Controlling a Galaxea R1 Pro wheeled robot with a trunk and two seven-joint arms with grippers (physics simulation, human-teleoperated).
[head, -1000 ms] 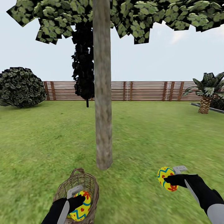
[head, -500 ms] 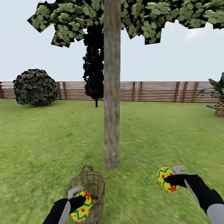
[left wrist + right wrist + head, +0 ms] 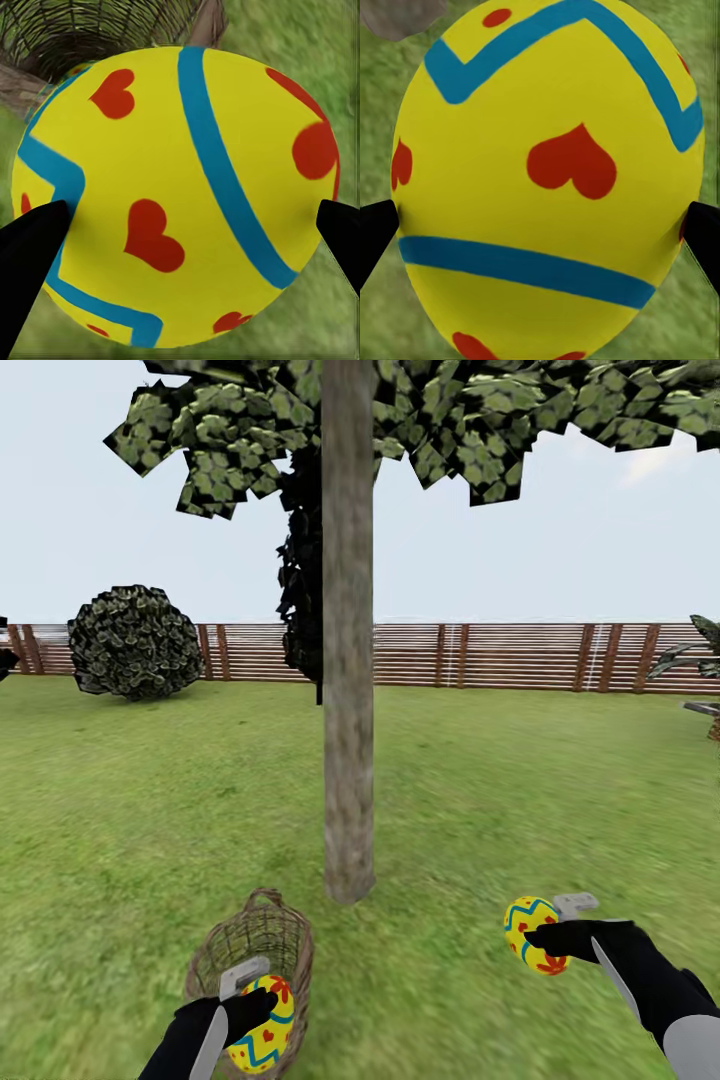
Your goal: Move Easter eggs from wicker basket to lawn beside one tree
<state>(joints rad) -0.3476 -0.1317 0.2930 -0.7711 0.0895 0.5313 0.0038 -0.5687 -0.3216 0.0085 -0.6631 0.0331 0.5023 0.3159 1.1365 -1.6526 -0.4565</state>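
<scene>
Far left: round dark shrub against slatted wooden fence; no bearing on task.

Lower left: wicker basket standing on lawn, near tree base. Left gripper clamped on left egg, held just over basket's near rim. Confirmed from left wrist: dark fingertips pressed on either side of egg, basket weave behind. Sliver of another patterned surface visible at basket mouth behind egg; third egg likely inside, not confirmable.

Risk: release here could send egg back into basket or against its rim, tipping it. Arm withdrawal close to wicker could snag handle and drag basket.

Centre: bare trunk rising from grass, nothing lying at its foot.

Lower right: right gripper pinching right egg, raised above grass, apart from trunk. From right wrist, fingertips contacting egg at widest part.

Risk: smooth rounded shell, narrow contact; slip probable under jerk. Drop from height likely to roll egg away from tree. Placement too far out would fail "next to" condition. Third egg forgotten in basket would void the task.
</scene>
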